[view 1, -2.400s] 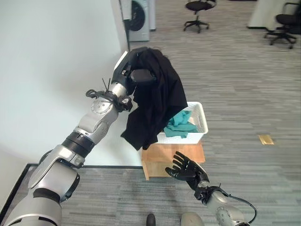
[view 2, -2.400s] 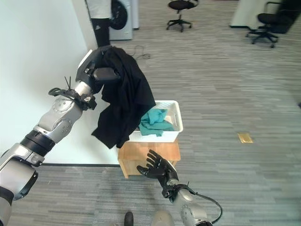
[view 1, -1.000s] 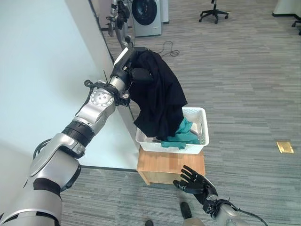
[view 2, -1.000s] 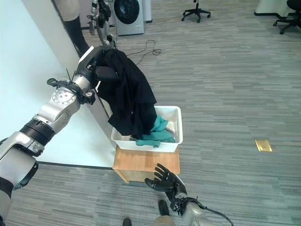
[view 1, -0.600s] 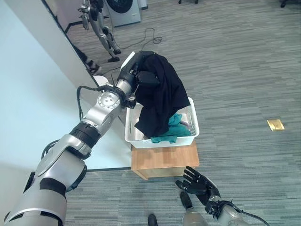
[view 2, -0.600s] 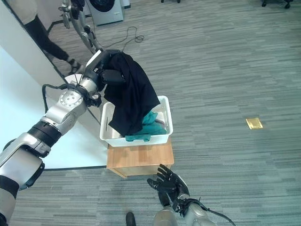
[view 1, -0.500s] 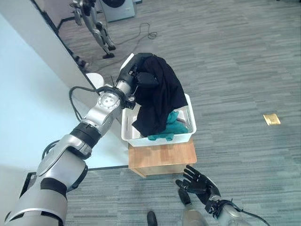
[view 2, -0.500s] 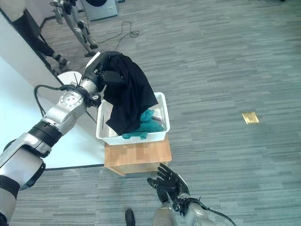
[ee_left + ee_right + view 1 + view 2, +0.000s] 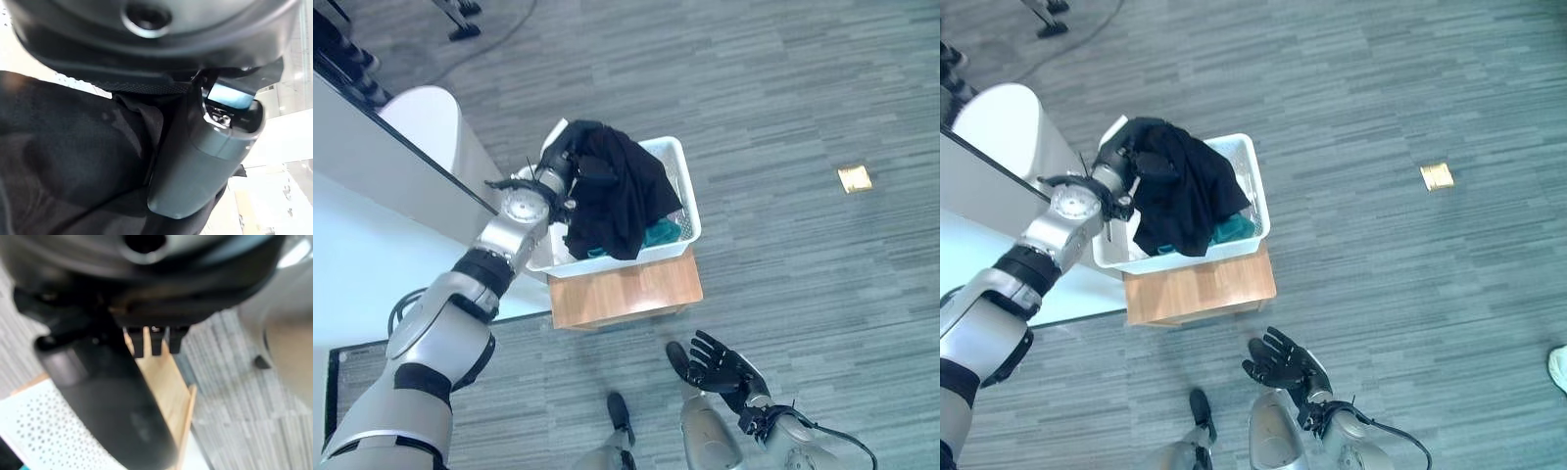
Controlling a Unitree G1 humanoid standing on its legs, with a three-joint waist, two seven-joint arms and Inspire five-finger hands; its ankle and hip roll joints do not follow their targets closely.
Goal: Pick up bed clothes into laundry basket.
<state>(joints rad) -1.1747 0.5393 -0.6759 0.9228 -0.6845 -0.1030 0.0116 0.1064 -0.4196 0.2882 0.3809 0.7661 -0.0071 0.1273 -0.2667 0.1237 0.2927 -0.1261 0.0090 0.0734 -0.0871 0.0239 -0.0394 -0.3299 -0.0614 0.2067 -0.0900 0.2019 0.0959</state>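
I see my left hand (image 9: 576,168) gripping a black garment (image 9: 619,199) draped over the white laundry basket (image 9: 678,168), atop a teal cloth (image 9: 658,233). My right hand (image 9: 722,364) hangs below the basket's wooden stand (image 9: 625,291), fingers spread, holding nothing.

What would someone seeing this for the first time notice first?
The black garment stands out: the left hand grips it while it drapes into the white laundry basket, covering most of a teal cloth. The basket sits on a low wooden stand, and the right hand hangs open over the grey floor nearby.
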